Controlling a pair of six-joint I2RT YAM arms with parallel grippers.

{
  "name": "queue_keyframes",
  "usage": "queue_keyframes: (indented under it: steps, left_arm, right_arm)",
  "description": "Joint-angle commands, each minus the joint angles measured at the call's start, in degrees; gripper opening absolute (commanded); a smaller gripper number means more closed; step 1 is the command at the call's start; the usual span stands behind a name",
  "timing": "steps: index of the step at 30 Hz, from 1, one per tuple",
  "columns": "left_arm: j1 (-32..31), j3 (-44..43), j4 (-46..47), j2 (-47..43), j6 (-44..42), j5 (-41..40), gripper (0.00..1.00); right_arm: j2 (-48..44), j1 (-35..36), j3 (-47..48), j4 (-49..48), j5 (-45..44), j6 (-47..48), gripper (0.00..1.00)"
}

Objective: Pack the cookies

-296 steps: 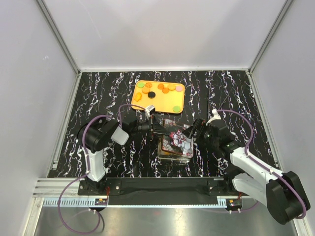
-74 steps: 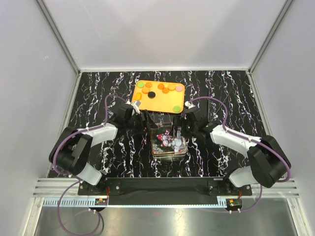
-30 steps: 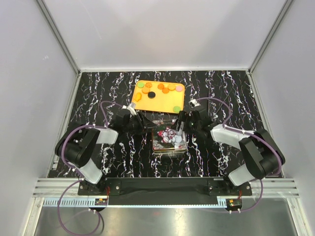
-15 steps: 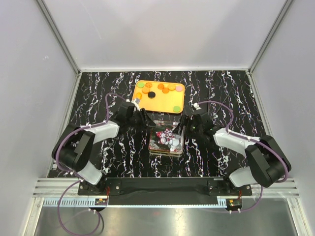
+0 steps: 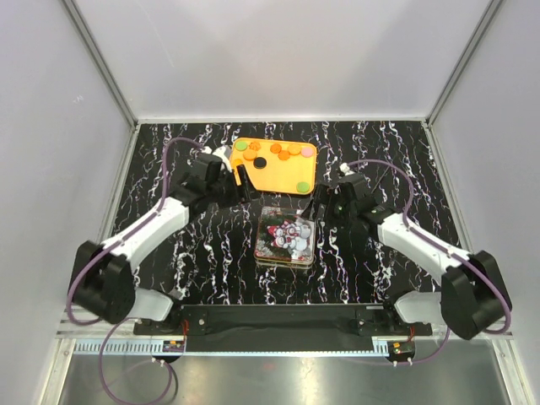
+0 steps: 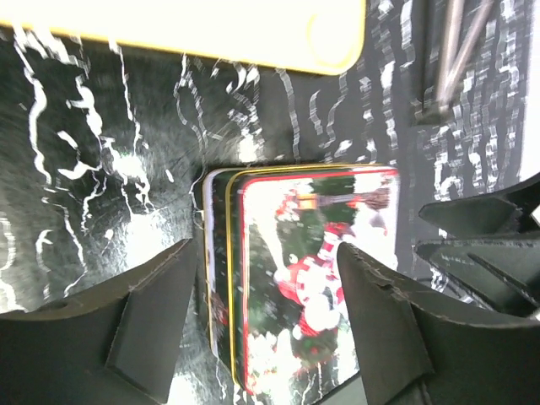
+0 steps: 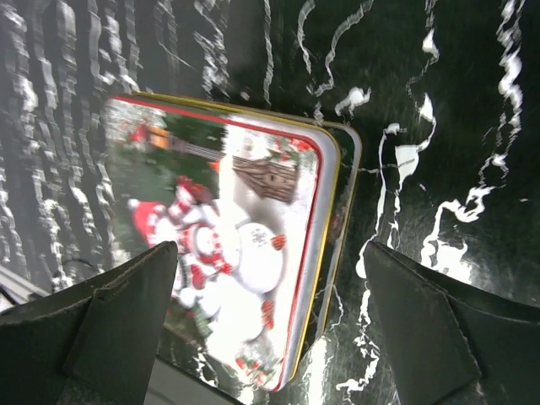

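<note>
In the top view, the cookies [image 5: 283, 151] are seen lying on an orange tray [image 5: 278, 175] at the far middle of the black marbled table [image 5: 169, 245]. Orange ones are clustered along the tray's 12 o'clock edge with a pink one among them. A green one lies at its 10 o'clock corner, a black one just left of its middle, and another green one at its 5 o'clock corner. A tin [image 5: 285, 236] with a snowman picture on its lid is placed at 6 o'clock from the tray, apart from it, with the lid on. The left gripper [image 5: 240, 178] is held at 10 o'clock from the tin, just beside the tray's 8 o'clock corner. The right gripper [image 5: 315, 208] is held at 2 o'clock from the tin, near its corner. The opening of either one cannot be judged from here.

In the left wrist view, the left gripper [image 6: 266, 249] is shown with its jaws spread wide and nothing gripped. The tin [image 6: 312, 261] is seen beyond the gap, lid closed. The tray [image 6: 194, 34] is washed out to pale yellow along the 12 o'clock edge. Dark fingers of the right gripper [image 6: 481, 245] are visible at 3 o'clock.

In the right wrist view, the right gripper [image 7: 270, 246] is likewise shown with jaws far apart and nothing between them. The tin [image 7: 224, 245] lies below, tilted in the frame, with a corner at 1 o'clock. No cookies are shown in this view.
</note>
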State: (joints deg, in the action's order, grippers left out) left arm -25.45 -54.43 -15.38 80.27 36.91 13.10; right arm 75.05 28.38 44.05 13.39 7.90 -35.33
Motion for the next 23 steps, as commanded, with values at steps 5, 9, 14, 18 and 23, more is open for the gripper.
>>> queue_keyframes:
  steps: [5,9,14,18,23]
  left_arm:
    - [0.05,-4.63,-11.33,-13.11,-7.46,-5.01,0.77]
    - [0.14,-5.07,-16.08,-20.57,-11.23,-8.52,0.79]
    - [0.14,-4.1,-19.86,-27.61,-14.23,-10.38,0.82]
    - [0.23,-1.73,-19.69,-32.36,-14.84,-10.03,0.84]
    - [0.23,0.29,-18.64,-34.39,-14.58,-9.24,0.84]
  right_arm:
    - [-7.8,-1.22,10.25,10.24,-6.13,2.9,1.0]
    - [-10.44,-1.22,13.77,13.94,-10.27,4.13,1.0]
    - [-13.25,-1.22,16.68,17.29,-12.47,5.27,1.0]
    - [-16.24,-1.22,15.54,16.85,-12.74,5.98,1.0]
    - [-18.0,-1.31,15.27,17.55,-14.58,6.94,1.0]
